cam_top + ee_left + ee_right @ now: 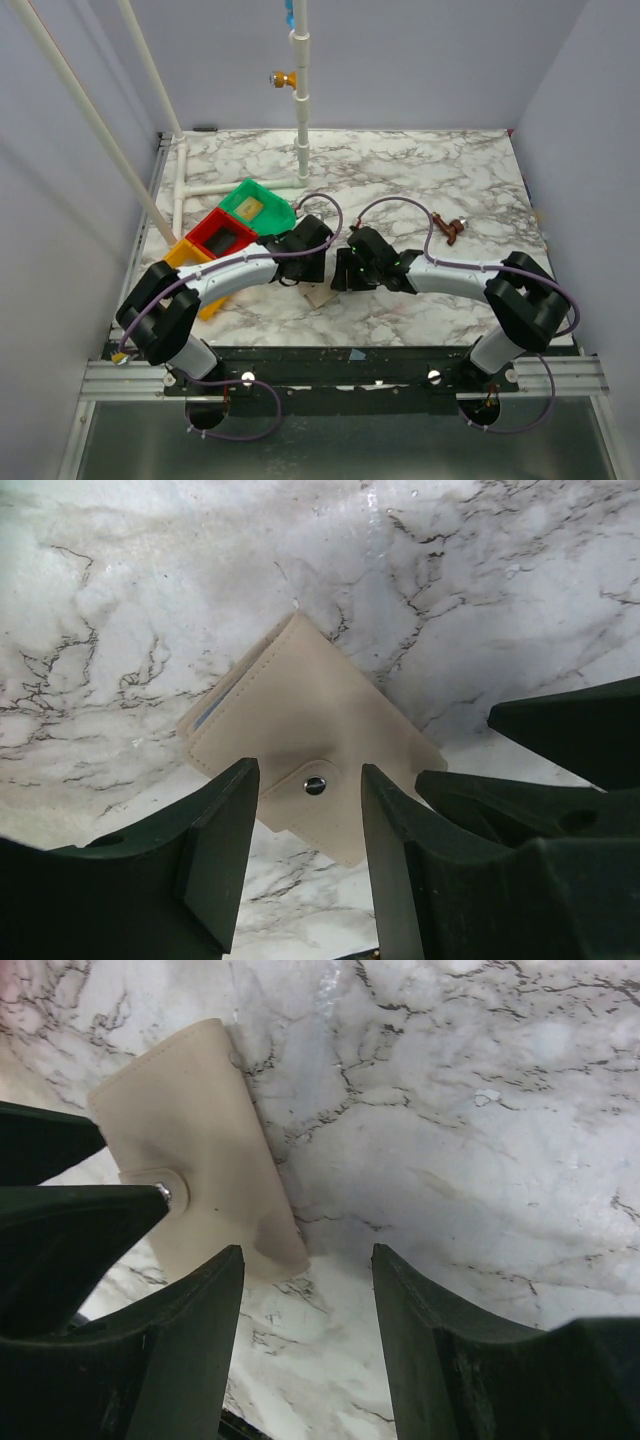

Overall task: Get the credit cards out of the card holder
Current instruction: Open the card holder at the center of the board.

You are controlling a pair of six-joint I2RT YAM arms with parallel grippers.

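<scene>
**mo:** Left gripper (310, 778) has its jaws apart, straddling the snap flap of the holder (300, 715). Nothing's pinched as far as I can see. Right gripper (308, 1250) is spread too, with bare marble in the gap and the holder's corner right by one fingertip. How does it look from above?

**kit:** Top cam barely shows it. Both grippers meet nose to nose over the middle of the table (450, 170), toward the near edge, and only a pale sliver pokes out beneath them. The holder's closed and lying flat though.

**mo:** Yeah, the wrist cams do the work here. Left wrist sees it as a diamond. One corner points away from the camera, and the flap with the stud (315, 785) points back toward the fingers. There's also a grey-blue slit (212, 716) along its upper-left edge that neither other view picks up. The right gripper's fingers show at the right of that picture.

**kit:** Right wrist gets it as a longer strip, with the long axis running from upper left down toward the finger on the left of that view. The left gripper's two fingers come in from the left edge there, one tip right at the stud. Can't tell if it's touching.

**mo:** Only the top cam shows the green tray (278, 218), back left and well apart from the holder. There's a small tan piece (250, 207) in it, too small to call.
</scene>
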